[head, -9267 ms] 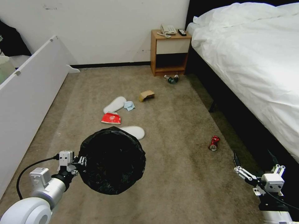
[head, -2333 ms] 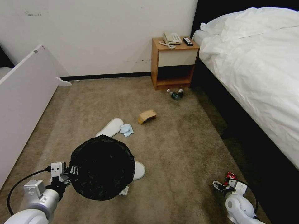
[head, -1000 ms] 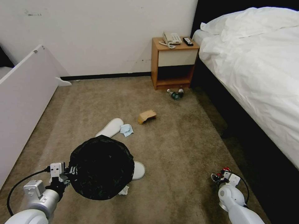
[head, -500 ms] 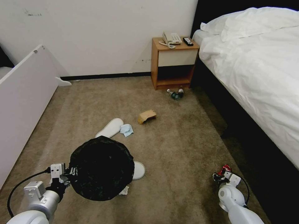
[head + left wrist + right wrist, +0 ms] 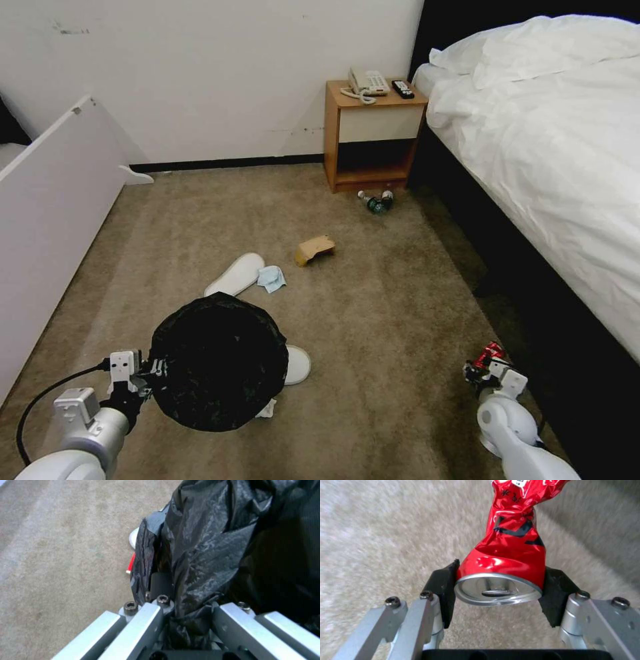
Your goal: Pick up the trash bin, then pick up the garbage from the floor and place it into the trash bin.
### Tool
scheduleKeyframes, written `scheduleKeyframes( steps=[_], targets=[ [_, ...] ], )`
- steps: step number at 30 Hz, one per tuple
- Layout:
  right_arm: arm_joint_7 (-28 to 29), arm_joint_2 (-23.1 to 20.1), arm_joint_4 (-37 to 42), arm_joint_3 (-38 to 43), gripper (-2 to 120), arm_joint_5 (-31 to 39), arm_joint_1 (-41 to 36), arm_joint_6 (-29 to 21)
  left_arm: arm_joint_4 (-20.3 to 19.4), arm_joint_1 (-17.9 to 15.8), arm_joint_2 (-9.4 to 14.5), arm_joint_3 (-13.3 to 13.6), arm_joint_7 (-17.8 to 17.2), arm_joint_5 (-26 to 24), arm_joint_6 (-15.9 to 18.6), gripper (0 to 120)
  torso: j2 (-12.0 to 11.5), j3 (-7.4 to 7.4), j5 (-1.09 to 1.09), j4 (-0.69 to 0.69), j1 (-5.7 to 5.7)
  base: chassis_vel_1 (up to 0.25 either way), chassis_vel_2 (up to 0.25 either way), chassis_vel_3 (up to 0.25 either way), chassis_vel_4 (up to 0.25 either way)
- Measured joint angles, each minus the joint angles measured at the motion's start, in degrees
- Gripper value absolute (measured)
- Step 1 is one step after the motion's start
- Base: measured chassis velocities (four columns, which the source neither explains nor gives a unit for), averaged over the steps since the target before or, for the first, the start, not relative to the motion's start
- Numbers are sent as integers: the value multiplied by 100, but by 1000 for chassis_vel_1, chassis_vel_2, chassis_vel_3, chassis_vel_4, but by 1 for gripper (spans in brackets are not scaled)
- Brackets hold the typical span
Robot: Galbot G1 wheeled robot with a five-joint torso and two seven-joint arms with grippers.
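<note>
Right gripper (image 5: 498,590): pads clamped on the rim end of a crushed red can (image 5: 511,542), low near the bed (image 5: 567,167).
Left gripper (image 5: 186,620): closed on the rim and liner of the trash bin (image 5: 219,363), held above the carpet (image 5: 373,320).
Risk, can: dented sides may slip from the pads in transit.
Risk, bin: one-sided rim grip; the bin may tilt and the can miss.
Remaining litter: slipper (image 5: 235,274), cardboard piece (image 5: 315,249), bottles (image 5: 375,200).

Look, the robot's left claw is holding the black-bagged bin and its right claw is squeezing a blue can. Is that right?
Almost. The can is red, not blue. The right wrist view shows it crushed, pinched between the right claw's black pads; in the head view it sits at that claw near the bed. The rest holds: the left claw grips the bin by its bagged rim.
</note>
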Motion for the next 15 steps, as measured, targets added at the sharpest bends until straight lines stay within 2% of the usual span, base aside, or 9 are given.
scheduleKeyframes(
  steps=[4,8,10,12,13,15],
  targets=[
    [35,-248,575,51,49,5,-293,-12,-12,-15,55,23,-23,-31,27,0,0,0,-2,1,0,0,0,0,0],
    [52,-632,1626,216,49,27,-792,-29,-65,-53,107,82,-86,-142,141,0,0,0,-2,2,0,0,0,0,0],
    [52,-698,1801,256,49,36,-878,-32,-80,-56,117,95,-99,-162,175,0,0,0,-2,2,0,0,0,0,0],
    [-28,-965,2372,438,49,51,-1199,-45,-133,-64,165,152,-167,-211,300,0,1,0,-2,2,0,0,0,0,0],
    [-28,-965,2372,438,49,51,-1199,-45,-133,-64,165,152,-167,-211,300,0,1,0,-2,2,0,0,0,0,0],
    [-239,-1256,2958,667,49,34,-1549,-36,-220,-66,262,206,-246,-350,514,0,0,0,0,1,0,0,0,0,0]
  ],
)
